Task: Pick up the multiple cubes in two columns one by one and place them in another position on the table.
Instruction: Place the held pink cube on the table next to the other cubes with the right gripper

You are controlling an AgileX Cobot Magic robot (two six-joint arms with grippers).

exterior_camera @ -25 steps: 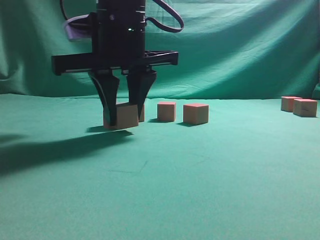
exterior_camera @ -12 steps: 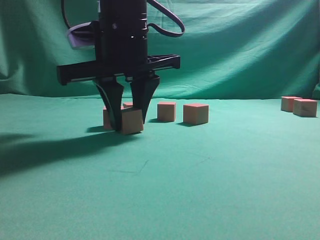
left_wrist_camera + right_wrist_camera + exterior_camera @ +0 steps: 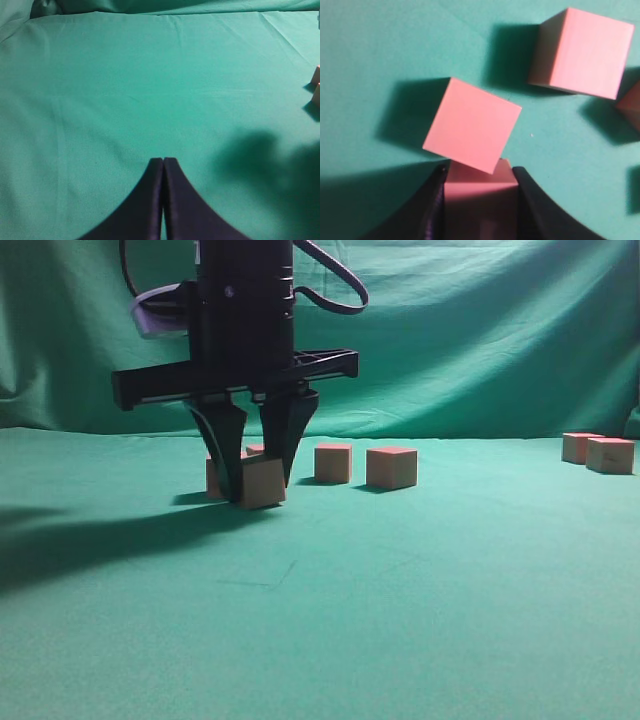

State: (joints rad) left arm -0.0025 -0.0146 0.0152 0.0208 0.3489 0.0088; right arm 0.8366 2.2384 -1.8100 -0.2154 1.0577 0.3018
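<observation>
My right gripper (image 3: 258,490) has reached across to the left of the exterior view and is shut on a cube (image 3: 264,482), held low at the green table (image 3: 400,580). In the right wrist view that cube (image 3: 479,195) fills the gap between the black fingers. A tilted cube (image 3: 472,125) lies just beyond the fingertips, its corner overlapping the held one. Another cube (image 3: 580,52) stands further off. Two more cubes (image 3: 333,462) (image 3: 391,467) sit to the right. My left gripper (image 3: 163,161) is shut on nothing above bare cloth.
A pair of cubes (image 3: 580,447) (image 3: 610,455) sits at the far right of the table. Behind the held cube stand two others (image 3: 212,478) (image 3: 256,450). Two cubes (image 3: 316,75) (image 3: 316,95) show at the left wrist view's right edge. A green backdrop (image 3: 480,330) hangs behind.
The right gripper has come down and slightly right with the cube, which now sits lower against the cloth. Over the last half second it has hardly moved.
</observation>
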